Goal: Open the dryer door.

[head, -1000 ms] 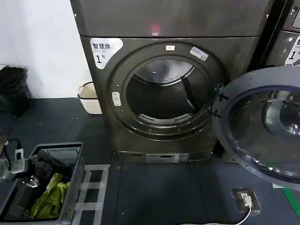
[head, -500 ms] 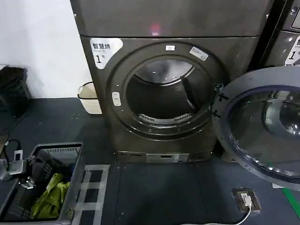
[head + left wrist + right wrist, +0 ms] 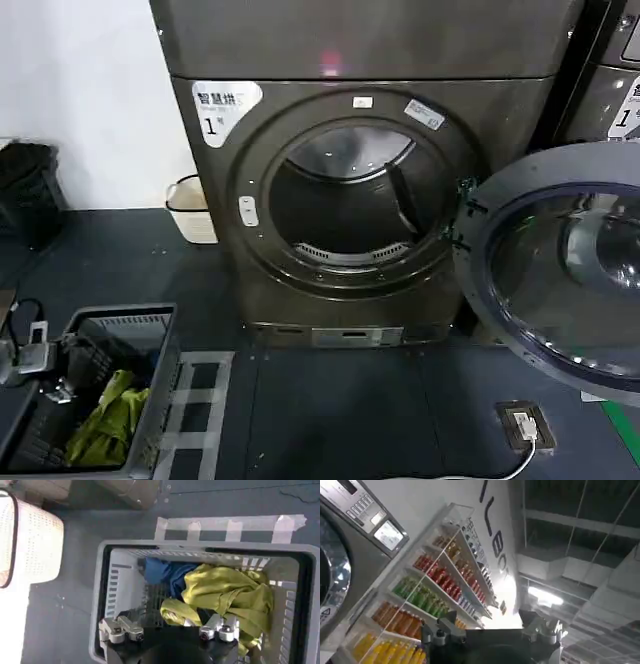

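Left hand [image 3: 169, 630] low over the grey basket [image 3: 102, 605], fingers spread, nothing between them; under it a yellow-green cloth [image 3: 230, 595] and a blue cloth [image 3: 165, 572] lie inside. In the head view the same hand [image 3: 30, 350] sits over the basket's left side, about where it was half a second ago, a touch nearer the basket than a second ago. Right hand [image 3: 490, 630] raised, pointing up toward shelves of coloured bottles [image 3: 425, 595] and the ceiling; fingers spread, empty. Dryer [image 3: 350, 200] stands against the white wall, label "1" upper left of the opening, pink-red light above. Dryer door [image 3: 560, 270] swung fully open to the right on its hinge, grey inner side and glass facing out, its right edge cut off by the view; position unchanged across the earlier frames. Drum open, dark inside. Small white bin [image 3: 190, 210] beside the dryer's left side. Floor socket with cable [image 3: 525, 425] below the door.
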